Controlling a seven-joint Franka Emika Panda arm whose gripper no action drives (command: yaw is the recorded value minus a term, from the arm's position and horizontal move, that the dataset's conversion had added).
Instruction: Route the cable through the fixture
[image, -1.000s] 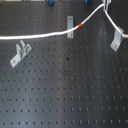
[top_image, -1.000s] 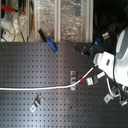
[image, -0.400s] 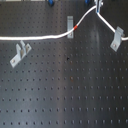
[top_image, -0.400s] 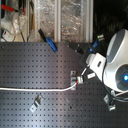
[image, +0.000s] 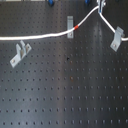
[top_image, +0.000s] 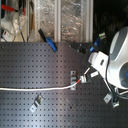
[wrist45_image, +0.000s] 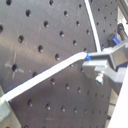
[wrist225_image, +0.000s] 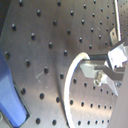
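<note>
Cable (image: 45, 37) runs white across the black perforated board (image: 65, 90), entering at the first exterior view's left, passing the middle clip (image: 70, 22) with its red tape band (image: 76, 29) just beside that clip, then rising to a peak near the top edge and dropping toward the right-hand clip (image: 116, 38). A third clip (image: 19, 54) stands below the cable run, apart from it. Gripper (wrist45_image: 92, 62) pinches the cable: in the first wrist view the white cord ends right at the fingertips, and in the second wrist view it loops away from them, so the jaws read as closed on it. In the second exterior view the arm's white body (top_image: 117, 55) hangs over the board's right side, cord trailing off to the left. Step in hand, as judged: carrying the held section between clips, cable not yet seated in any slot that can be made out. Next move likely calls for lowering the cord squarely into a clip's gap while keeping light tension, so slack does not ride over the top.
</note>
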